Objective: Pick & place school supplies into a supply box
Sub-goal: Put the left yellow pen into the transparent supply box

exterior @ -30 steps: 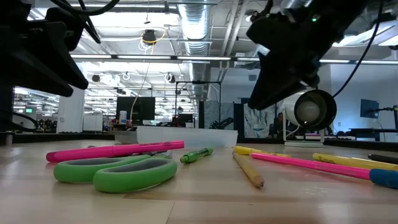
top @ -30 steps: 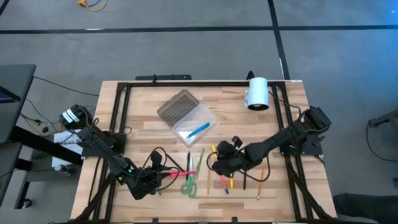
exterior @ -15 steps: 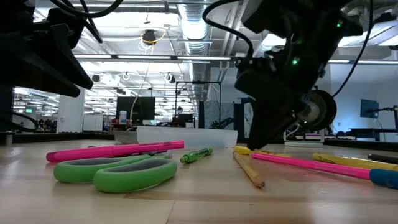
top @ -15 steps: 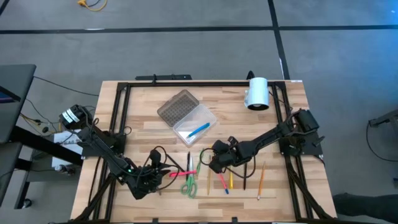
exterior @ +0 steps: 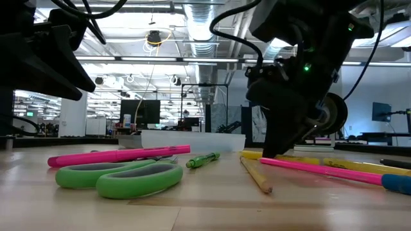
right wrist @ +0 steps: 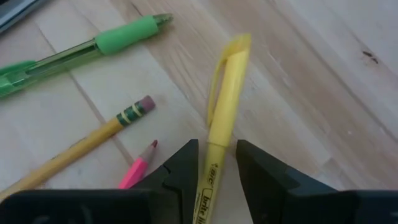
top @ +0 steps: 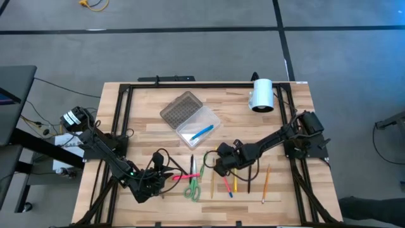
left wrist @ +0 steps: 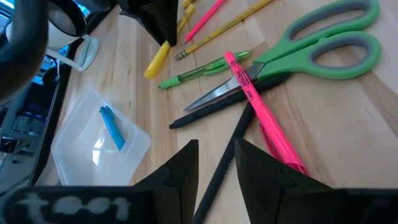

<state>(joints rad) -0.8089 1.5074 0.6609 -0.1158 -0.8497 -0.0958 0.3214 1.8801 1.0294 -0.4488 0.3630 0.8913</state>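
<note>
- Yellow is what I am after: the yellow highlighter (right wrist: 219, 118) lies flat on the wooden table (top: 291, 133), and my right gripper (right wrist: 215, 163) is down over it with one finger on each side of its barrel, so that closing will pinch it across its narrow width.
- My right fingers (right wrist: 184, 163) stand apart, just beside the barrel; I judge the highlighter not yet clamped, since it lies flat on the wood.
- I came down onto the highlighter from above because the pencil (right wrist: 81, 149) with its pink eraser and a pink pencil tip (right wrist: 138, 167) lie close on one side, and a sideways reach would bump them.
- The green pen (right wrist: 87, 46) lies a little farther off, clear of my fingers.
- My left gripper (left wrist: 215, 168) hangs low near the front left of the table, open and holding nothing, a black pen (left wrist: 230, 152) lying on the wood below its fingers; the pink highlighter (left wrist: 258, 109) and green scissors (left wrist: 323, 43) lie beside it.
- The supply box (top: 197, 128) sits open towards the back of the table, well apart from my right gripper, a blue pen (top: 202, 133) already in its clear tray, the grey lid (top: 179, 108) folded back so nothing blocks a drop from above.
</note>
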